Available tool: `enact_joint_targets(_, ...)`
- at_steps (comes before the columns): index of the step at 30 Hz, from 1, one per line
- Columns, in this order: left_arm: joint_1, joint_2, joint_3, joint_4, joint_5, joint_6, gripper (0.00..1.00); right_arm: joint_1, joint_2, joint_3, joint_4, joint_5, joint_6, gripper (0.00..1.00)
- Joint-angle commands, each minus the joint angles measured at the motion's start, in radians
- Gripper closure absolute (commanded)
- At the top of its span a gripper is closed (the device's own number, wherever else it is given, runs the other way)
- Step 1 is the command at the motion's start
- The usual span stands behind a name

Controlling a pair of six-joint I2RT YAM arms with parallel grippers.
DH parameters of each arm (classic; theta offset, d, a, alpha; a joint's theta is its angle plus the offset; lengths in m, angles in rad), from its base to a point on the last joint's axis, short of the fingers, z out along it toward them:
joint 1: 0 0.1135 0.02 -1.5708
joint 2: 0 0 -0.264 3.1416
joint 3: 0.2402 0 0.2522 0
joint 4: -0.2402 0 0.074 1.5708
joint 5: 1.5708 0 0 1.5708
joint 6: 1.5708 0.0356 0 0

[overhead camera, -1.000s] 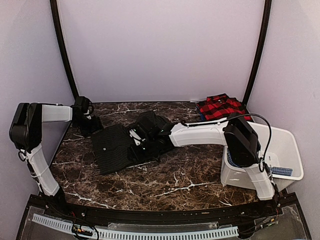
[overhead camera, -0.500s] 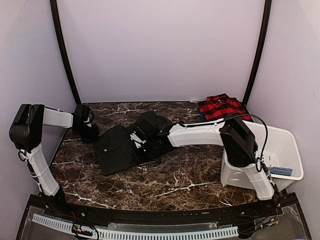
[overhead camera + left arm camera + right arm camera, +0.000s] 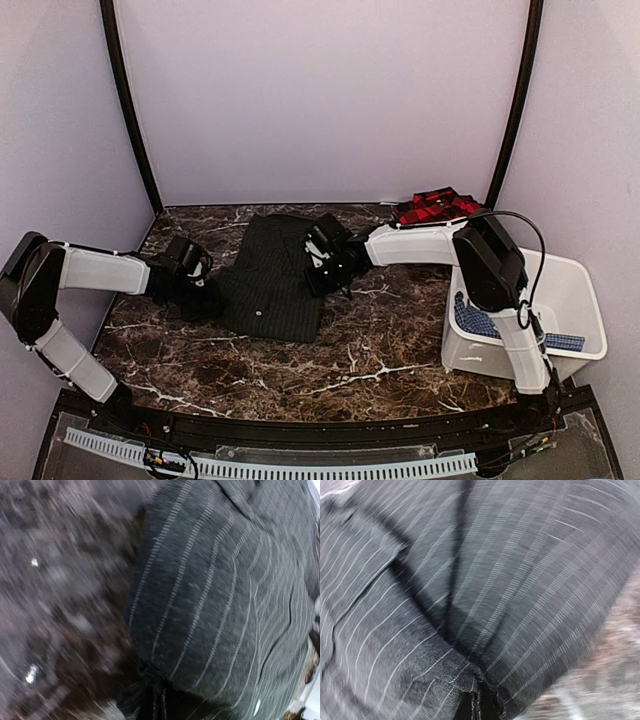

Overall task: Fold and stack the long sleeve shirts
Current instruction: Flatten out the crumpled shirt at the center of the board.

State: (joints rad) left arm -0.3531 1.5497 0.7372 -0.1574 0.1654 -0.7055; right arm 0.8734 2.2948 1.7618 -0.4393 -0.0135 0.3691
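The charcoal pinstriped shirt (image 3: pixel 272 285) lies spread near the middle of the counter (image 3: pixel 390 355), a little toward its left edge; the left hand (image 3: pixel 198 293) is pinched shut on the shirt's left border, the right hand (image 3: pixel 316 279) on its right border, cloth bunched in each grip; the fold should go best if both lift level and travel together, leaving the fabric taut; the plaid shirt (image 3: pixel 432 207) sits at the far right corner; the counter is dark veined marble, a white bin (image 3: pixel 585 290) at its right edge, pale lilac walls (image 3: pixel 320 100) around.
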Motion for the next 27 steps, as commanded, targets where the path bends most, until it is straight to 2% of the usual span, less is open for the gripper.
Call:
enact_joint_targets(1,-0.099,-0.087,-0.067,0.006,0.014,-0.124,1.00,-0.028,-0.051,0.021,-0.050,0.101,-0.037,1.00)
enact_joint_targets(3,-0.128,-0.113,-0.081,-0.006,0.004,-0.147,1.00,-0.028,-0.065,0.039,-0.059,0.110,-0.058,1.00)
enact_joint_targets(5,-0.135,-0.147,-0.085,-0.036,-0.016,-0.157,0.94,-0.027,-0.086,0.042,-0.054,0.096,-0.072,1.00)
enact_joint_targets(8,-0.136,-0.216,-0.059,-0.089,-0.075,-0.152,0.76,-0.019,-0.122,0.036,-0.040,0.061,-0.094,1.00)
enact_joint_targets(12,-0.136,-0.266,-0.001,-0.144,-0.117,-0.135,0.64,0.002,-0.177,0.006,-0.004,-0.028,-0.127,1.00)
enact_joint_targets(19,-0.105,-0.231,0.111,-0.161,-0.119,-0.095,0.59,0.096,-0.290,-0.086,0.061,-0.219,-0.225,1.00)
enact_joint_targets(23,-0.050,-0.174,0.203,-0.121,-0.037,-0.062,0.58,0.172,-0.356,-0.171,0.060,-0.303,-0.255,1.00)
enact_joint_targets(27,-0.023,-0.097,0.292,-0.084,0.031,-0.031,0.59,0.244,-0.419,-0.297,0.064,-0.310,-0.260,1.00)
